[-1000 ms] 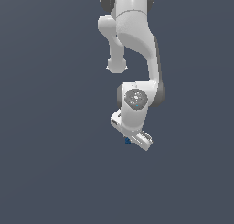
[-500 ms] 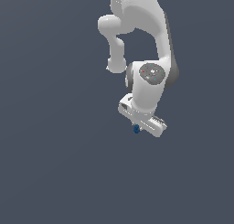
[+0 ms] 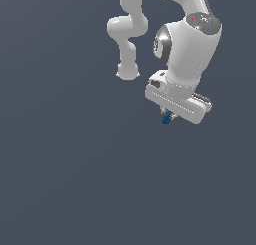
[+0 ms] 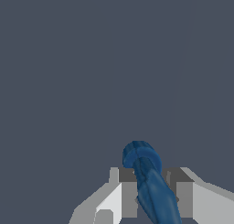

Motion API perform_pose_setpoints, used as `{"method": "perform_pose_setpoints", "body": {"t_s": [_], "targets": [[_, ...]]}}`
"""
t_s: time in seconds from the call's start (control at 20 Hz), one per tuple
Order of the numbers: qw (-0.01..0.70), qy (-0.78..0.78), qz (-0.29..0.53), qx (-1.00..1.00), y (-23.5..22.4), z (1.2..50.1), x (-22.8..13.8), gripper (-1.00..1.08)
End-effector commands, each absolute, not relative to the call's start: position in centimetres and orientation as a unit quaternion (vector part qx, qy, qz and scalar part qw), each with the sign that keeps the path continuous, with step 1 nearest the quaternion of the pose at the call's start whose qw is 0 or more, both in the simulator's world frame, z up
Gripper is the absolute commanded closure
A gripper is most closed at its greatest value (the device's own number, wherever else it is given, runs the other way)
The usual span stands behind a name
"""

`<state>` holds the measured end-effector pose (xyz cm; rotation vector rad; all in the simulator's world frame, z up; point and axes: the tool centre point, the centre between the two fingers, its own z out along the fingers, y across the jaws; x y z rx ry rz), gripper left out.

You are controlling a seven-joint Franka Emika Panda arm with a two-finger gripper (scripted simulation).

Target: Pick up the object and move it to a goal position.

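Observation:
The object is a small dark blue rounded lump (image 3: 166, 118), poking out under the white gripper (image 3: 168, 117) in the exterior view. In the wrist view the blue object (image 4: 148, 182) shows as an elongated rounded piece clamped between the two grey fingers (image 4: 129, 193), its rounded end sticking out past the fingertips. The gripper (image 4: 153, 195) is shut on it and holds it up off the grey surface. The fingers are mostly hidden behind the hand in the exterior view.
The white arm (image 3: 187, 44) reaches down from the top of the exterior view, right of centre. A plain dark grey surface (image 3: 75, 179) fills the rest of both views. No goal marker shows.
The arm with the blue object in its gripper has moved up and toward the exterior view's right over the last second. The object stays in the gripper.

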<state>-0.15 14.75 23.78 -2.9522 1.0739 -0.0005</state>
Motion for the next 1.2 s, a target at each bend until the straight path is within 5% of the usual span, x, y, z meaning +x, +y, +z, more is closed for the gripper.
{"method": "perform_pose_setpoints", "body": {"t_s": [0.0,0.6,1.15], "targets": [[-0.001,0.342,0.0,-0.94,16.1,26.5,-1.2,1.08],[-0.001,0.342,-0.001,-0.94,21.8,37.2,-4.7,1.08],[0.0,0.342,0.0,-0.94,23.6,40.4,-5.5,1.08]]}}
